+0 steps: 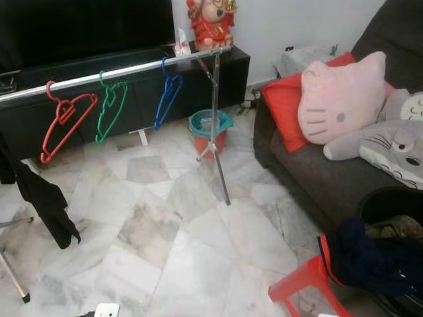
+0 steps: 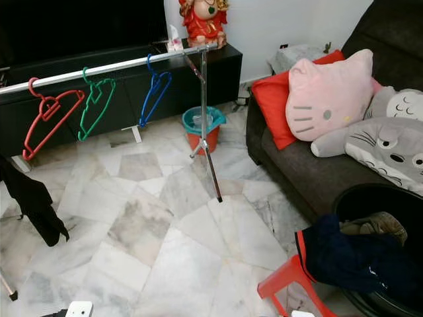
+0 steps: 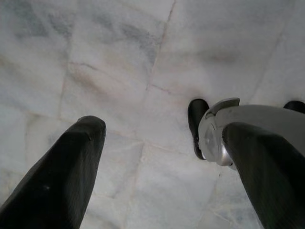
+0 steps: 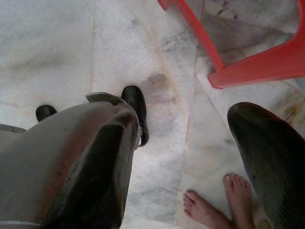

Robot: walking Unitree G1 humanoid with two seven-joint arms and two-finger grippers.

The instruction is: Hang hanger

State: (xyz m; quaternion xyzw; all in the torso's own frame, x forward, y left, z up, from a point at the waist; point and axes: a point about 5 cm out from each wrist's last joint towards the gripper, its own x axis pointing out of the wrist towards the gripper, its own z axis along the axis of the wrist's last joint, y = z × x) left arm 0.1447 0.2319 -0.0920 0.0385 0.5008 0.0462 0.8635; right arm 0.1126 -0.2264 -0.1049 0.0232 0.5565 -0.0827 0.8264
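Meanwhile, we stood back from the clothes rail (image 1: 119,71), where a red hanger (image 1: 65,119), a green hanger (image 1: 111,109) and a blue hanger (image 1: 167,99) already hung, blue nearest the upright at the rail's end. Our left end effector (image 3: 157,157) and right end effector (image 4: 190,162) pointed at the marble floor (image 1: 172,224), fingers spread wide, holding nothing. We judged the hazards to be underfoot: a person's bare feet (image 4: 219,205) just beside the right arm, the red stool (image 1: 307,281) near it, and the rail's splayed legs.
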